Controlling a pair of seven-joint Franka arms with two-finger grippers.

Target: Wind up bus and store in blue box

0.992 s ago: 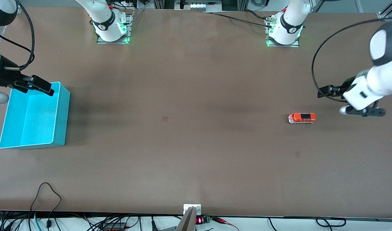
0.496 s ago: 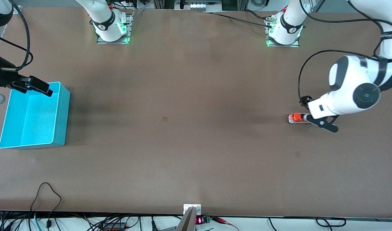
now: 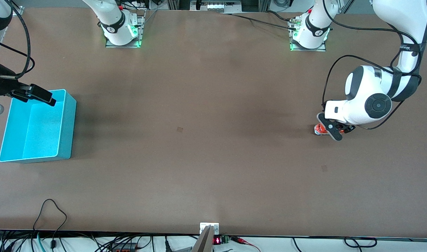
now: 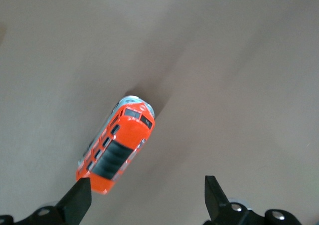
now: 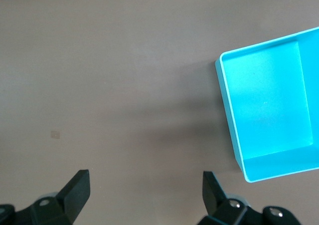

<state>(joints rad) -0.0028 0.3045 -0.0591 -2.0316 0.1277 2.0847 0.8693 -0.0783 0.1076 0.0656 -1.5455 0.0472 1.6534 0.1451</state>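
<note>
While the bus sits on the brown table, both claws gape

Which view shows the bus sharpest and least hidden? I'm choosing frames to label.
Left wrist view: the bus is large, evenly lit and crisp, with a soft shadow on the table, between the open left gripper fingers. Front view: it is tiny and largely covered by that gripper.

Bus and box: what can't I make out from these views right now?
- Bus: in the front view the left gripper covers most of it; only one end shows.
- Bus wheels and underside: hidden in the left wrist view, seen from above.
- Blue box: the right gripper hangs over one corner in the front view; the right wrist view cuts the box off at its edge.
</note>
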